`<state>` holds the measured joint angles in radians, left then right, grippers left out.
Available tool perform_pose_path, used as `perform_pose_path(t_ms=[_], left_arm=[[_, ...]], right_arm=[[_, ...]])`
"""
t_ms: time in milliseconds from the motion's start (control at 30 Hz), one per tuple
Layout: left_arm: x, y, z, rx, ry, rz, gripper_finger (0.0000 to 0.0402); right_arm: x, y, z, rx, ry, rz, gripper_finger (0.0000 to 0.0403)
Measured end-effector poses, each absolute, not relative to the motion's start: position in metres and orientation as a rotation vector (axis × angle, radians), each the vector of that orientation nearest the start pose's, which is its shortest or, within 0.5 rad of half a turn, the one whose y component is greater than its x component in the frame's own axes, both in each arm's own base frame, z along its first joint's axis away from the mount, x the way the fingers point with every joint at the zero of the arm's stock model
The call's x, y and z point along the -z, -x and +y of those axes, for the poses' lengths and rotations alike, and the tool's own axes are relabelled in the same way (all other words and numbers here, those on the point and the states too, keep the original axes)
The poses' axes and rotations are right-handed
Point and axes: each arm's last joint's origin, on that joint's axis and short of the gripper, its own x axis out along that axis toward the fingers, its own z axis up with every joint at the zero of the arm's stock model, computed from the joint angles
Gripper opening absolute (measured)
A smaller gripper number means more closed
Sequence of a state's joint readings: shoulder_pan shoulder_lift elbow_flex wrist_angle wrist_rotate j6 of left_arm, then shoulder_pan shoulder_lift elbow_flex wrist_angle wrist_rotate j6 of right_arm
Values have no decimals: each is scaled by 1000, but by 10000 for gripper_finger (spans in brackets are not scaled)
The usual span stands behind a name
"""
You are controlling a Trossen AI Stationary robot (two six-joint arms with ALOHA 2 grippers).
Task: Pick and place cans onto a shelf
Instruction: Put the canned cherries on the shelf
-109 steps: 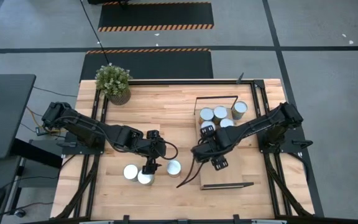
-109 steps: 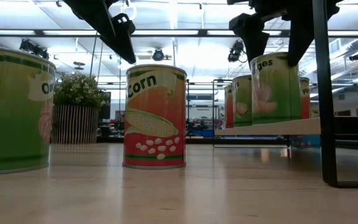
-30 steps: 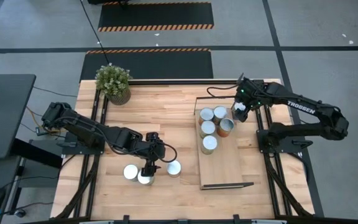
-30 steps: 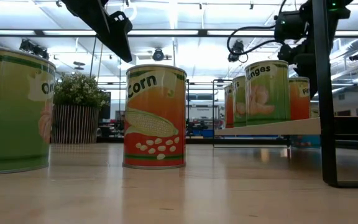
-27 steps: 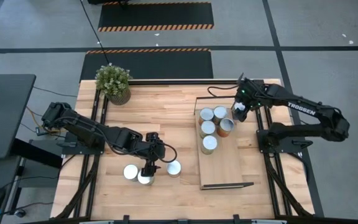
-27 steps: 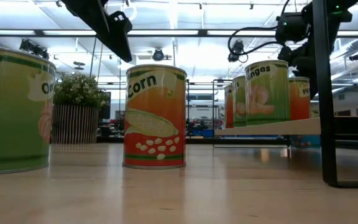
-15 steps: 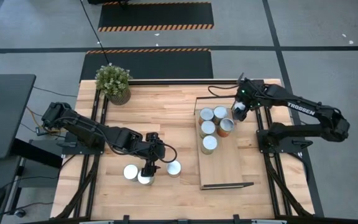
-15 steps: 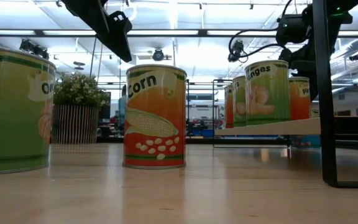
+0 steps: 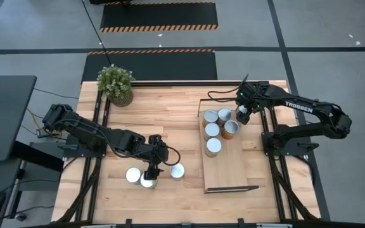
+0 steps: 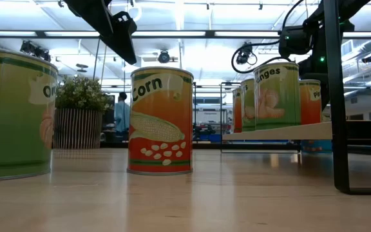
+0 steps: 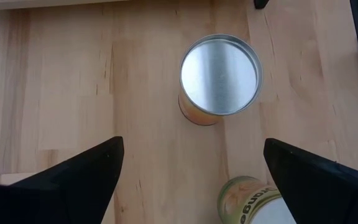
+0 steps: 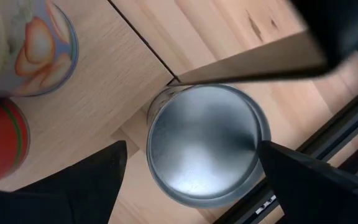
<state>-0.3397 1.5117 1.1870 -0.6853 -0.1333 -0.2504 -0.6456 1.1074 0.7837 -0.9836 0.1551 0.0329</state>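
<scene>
Three cans stand on the tabletop near the front: one (image 9: 132, 175), one (image 9: 147, 182) and the corn can (image 9: 177, 170). My left gripper (image 9: 151, 170) hangs open above them; its wrist view shows the corn can's silver top (image 11: 220, 74) ahead of the fingers. Several cans (image 9: 212, 130) stand on the shelf (image 9: 228, 171). Another can (image 12: 201, 143) stands at the shelf's far right corner. My right gripper (image 9: 242, 114) hangs open over it, one finger to each side, apart from it.
A potted plant (image 9: 115, 84) stands at the table's far left corner. The shelf's black frame (image 10: 335, 96) rises close to the right gripper. A person (image 10: 122, 113) shows far off in the room behind the table. Bare wood lies between the two groups of cans.
My right gripper has sunk a little toward the can at the shelf's far right corner, its fingers still apart. A person has come into sight in the room behind.
</scene>
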Motion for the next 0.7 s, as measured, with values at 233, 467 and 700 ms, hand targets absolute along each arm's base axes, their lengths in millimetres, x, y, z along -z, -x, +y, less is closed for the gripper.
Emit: perform_pose_path(t_ms=[233, 467, 700], left_arm=[[-264, -291, -99, 64, -8, 997, 393], [-264, -291, -99, 64, -8, 997, 393], [-264, -291, -99, 64, -8, 997, 393]], right_arm=[[-222, -142, -112, 694, -358, 1311, 374], [-222, -143, -109, 649, -382, 1323, 374], [-227, -144, -98, 621, -426, 1363, 374]])
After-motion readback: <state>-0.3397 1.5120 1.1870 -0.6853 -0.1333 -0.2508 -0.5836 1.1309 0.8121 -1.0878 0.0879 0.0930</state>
